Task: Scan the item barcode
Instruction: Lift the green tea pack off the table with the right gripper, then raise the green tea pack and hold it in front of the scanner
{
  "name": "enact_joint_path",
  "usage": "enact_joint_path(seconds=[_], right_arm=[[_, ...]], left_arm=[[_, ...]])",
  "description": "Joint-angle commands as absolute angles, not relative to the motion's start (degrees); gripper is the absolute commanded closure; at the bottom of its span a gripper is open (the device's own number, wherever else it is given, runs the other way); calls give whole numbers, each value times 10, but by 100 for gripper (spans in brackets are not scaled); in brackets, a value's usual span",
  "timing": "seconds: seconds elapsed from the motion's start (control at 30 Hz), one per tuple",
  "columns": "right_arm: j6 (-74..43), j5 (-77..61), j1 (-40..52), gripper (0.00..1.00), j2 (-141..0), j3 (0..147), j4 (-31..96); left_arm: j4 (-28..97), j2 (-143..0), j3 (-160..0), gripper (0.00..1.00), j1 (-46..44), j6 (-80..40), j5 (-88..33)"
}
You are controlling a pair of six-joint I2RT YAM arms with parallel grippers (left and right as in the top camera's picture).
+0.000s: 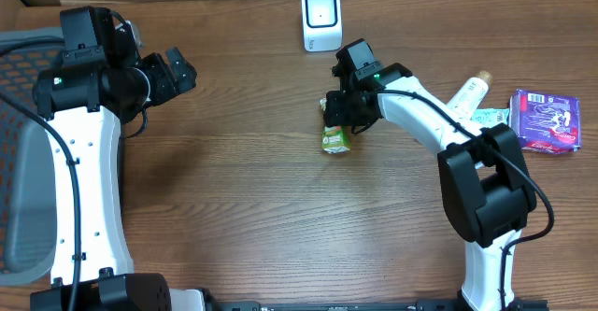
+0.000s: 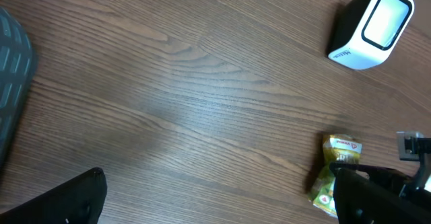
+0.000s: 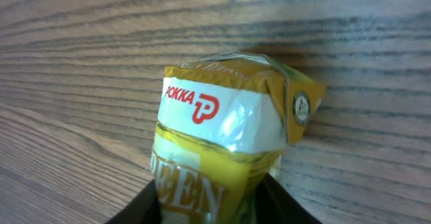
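A yellow-green Pokka drink carton (image 1: 335, 139) lies on the wooden table below the white barcode scanner (image 1: 320, 19). My right gripper (image 1: 342, 115) reaches down over the carton's far end. In the right wrist view its dark fingers are at both sides of the carton (image 3: 222, 136), and the gripper (image 3: 212, 214) is closing on it. My left gripper (image 1: 182, 73) hovers open at the far left, holding nothing. The left wrist view shows the carton (image 2: 335, 173) and the scanner (image 2: 372, 27) at the right, with the open gripper (image 2: 219, 194) over bare wood.
A purple packet (image 1: 545, 120), a white tube (image 1: 467, 94) and a green-white sachet (image 1: 488, 117) lie at the right edge of the table. A grey plastic basket (image 1: 19, 162) stands beside the left arm.
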State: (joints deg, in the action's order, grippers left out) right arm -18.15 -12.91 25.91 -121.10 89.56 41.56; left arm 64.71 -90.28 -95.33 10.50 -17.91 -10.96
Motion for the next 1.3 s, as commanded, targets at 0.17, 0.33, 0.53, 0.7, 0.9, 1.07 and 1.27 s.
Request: enact_joint_path(seconds=[0.17, 0.33, 0.53, 0.7, 0.9, 1.07, 1.27], right_arm=[[-166, -157, 258, 82, -1209, 893, 411], [-100, -282, 244, 95, -1207, 914, 430], [-39, -418, 206, 96, -1187, 978, 510], [17, -479, 179, 96, -1155, 1027, 571], [20, -528, 152, 96, -1094, 1078, 590], [3, -613, 131, 96, -1051, 1109, 585], [-49, -731, 107, 96, -1041, 1111, 577]], left_arm=[[645, -907, -958, 0, 102, -184, -115], [645, -907, -958, 0, 102, -184, -114], [645, -907, -958, 0, 102, -184, -114], [645, -907, -958, 0, 102, -184, -114], [645, -907, -958, 1, 102, -184, -114], [645, -907, -958, 0, 102, -184, -115], [645, -907, -958, 0, 102, -184, -114]])
